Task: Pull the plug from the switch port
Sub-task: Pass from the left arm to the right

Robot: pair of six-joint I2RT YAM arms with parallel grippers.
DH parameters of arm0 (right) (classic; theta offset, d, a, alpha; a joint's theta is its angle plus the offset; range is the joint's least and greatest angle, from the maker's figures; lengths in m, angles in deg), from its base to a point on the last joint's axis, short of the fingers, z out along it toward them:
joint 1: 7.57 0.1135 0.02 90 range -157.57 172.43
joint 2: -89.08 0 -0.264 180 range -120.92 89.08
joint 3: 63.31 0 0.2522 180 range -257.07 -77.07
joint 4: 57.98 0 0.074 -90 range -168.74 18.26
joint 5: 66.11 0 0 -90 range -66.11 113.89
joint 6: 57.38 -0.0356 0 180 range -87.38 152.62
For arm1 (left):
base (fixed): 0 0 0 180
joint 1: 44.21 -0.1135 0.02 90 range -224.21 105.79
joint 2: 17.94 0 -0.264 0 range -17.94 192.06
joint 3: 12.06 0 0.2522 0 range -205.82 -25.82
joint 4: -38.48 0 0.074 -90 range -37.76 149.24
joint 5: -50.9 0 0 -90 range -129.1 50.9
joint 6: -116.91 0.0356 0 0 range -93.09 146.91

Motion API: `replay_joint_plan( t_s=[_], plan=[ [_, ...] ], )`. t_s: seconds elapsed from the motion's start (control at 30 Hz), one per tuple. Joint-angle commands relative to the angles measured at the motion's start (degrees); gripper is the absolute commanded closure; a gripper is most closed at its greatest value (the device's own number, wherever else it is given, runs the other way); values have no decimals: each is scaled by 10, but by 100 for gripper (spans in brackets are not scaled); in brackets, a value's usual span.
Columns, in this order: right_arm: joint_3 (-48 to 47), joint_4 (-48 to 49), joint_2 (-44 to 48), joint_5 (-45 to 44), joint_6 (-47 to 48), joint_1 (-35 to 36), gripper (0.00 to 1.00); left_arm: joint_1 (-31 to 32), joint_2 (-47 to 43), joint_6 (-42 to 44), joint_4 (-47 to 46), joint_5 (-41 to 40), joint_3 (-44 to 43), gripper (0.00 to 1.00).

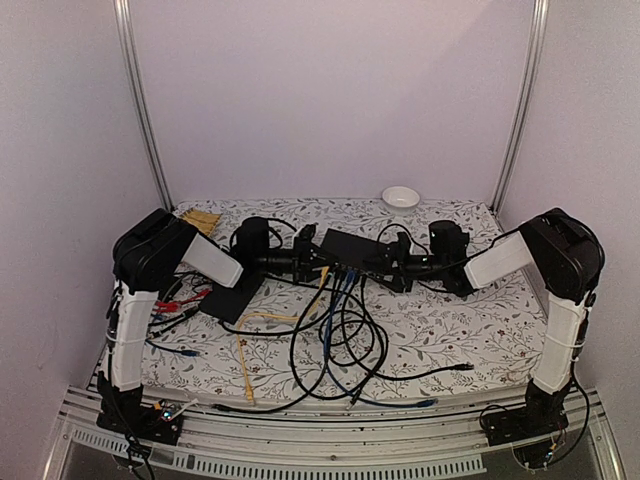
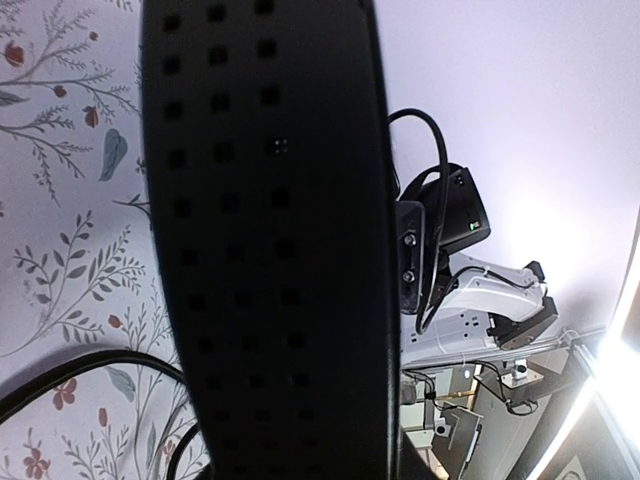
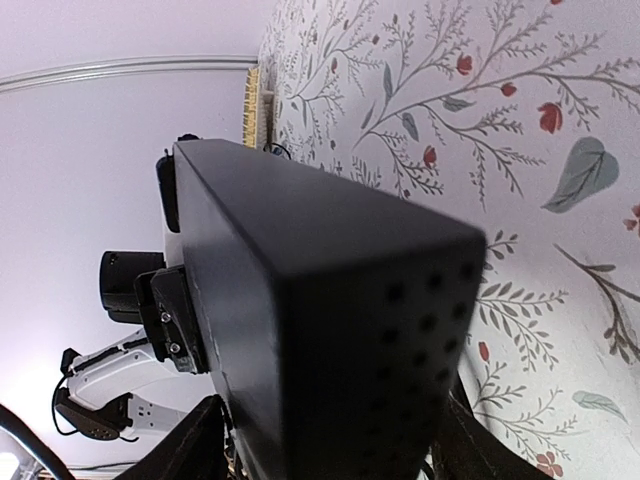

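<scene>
Switch (image 1: 357,248) sits mid-table, with blue cables (image 1: 345,290) running into its near edge. Left gripper (image 1: 316,262) looks pinched on its left end. Right gripper (image 1: 398,268) straddles the right end, and I can't tell if it's clamped. I'd brace the box firmly, then pull straight out.

From the left wrist the switch (image 2: 270,250) overruns the top and bottom edges, covering that wrist's fingers; from the right wrist its near corner is blurred and cut off below, the fingers (image 3: 190,445) dark slivers beside it. From above, the left gripper (image 1: 305,262) and right gripper (image 1: 400,268) at the switch's ends are too small to show their grip; so are the plugs (image 1: 340,272).
</scene>
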Motion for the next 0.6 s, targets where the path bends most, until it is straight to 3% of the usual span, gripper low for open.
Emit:
replay_joint_plan(
  t_s=[0.0, 0.27, 0.37, 0.57],
  plan=[
    [-15, 61, -17, 15, -35, 0, 48, 12, -44, -12, -80, 18, -1, 83],
    [6, 157, -33, 35, -80, -1, 88, 15, -39, -37, -117, 24, 0, 82],
    [13, 182, -35, 43, -91, -1, 92, 14, -41, -41, -125, 32, -3, 77],
    [29, 240, -25, 64, -120, -8, 97, 10, -55, -42, -154, 51, 3, 51]
  ],
)
